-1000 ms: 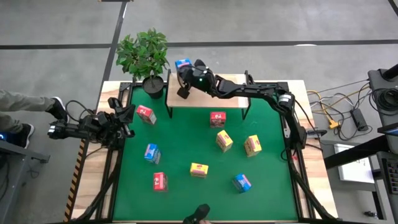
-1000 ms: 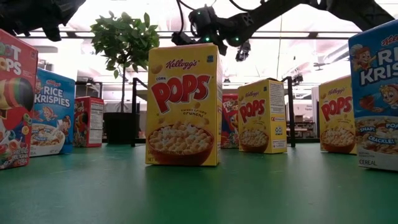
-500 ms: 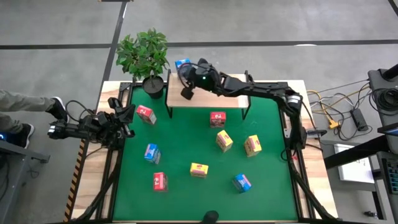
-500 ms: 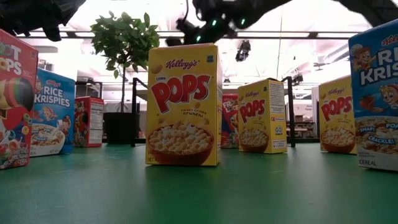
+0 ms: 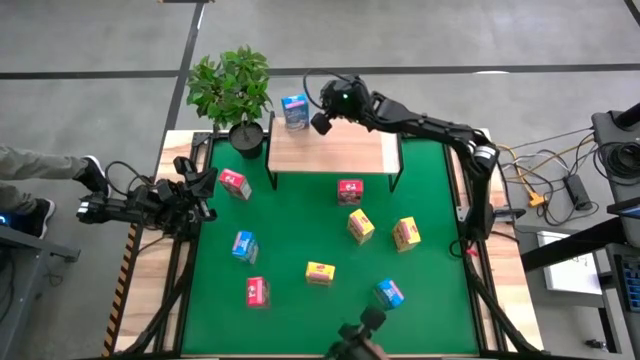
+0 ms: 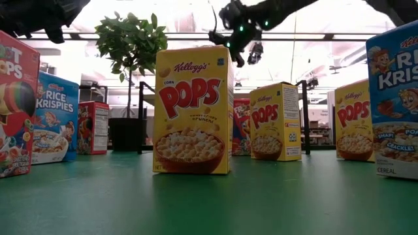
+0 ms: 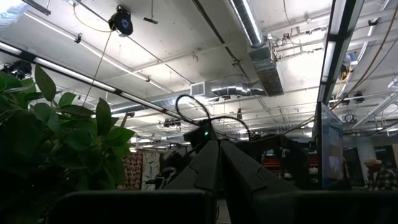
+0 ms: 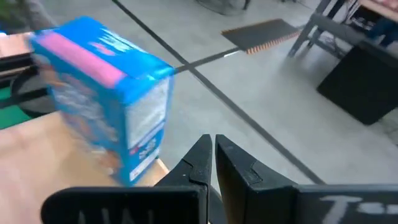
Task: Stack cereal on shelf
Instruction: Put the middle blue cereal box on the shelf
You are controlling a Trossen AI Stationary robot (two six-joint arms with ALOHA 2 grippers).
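From above, the right gripper (image 5: 322, 122) has pulled back from the blue cereal box (image 5: 294, 111), which now stands free on the shelf (image 5: 330, 150) at its far left corner, just beside the fingers. Low across the bench, yellow boxes read "Kellogg's Corn Pops" (image 6: 193, 109); blue ones read "Rice Krispies" (image 6: 56, 117). Right wrist: fingers (image 8: 198, 163) pressed together, box just beside them. Left wrist: left gripper (image 7: 219, 168) fingers together, empty.

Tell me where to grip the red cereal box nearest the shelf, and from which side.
Judging by the high view, come straight down on the red cereal box. It stands upright on the green mat just in front of the shelf, so its top end is exposed. Close across its narrow depth near the top, and keep clear of the shelf's black leg beside it.
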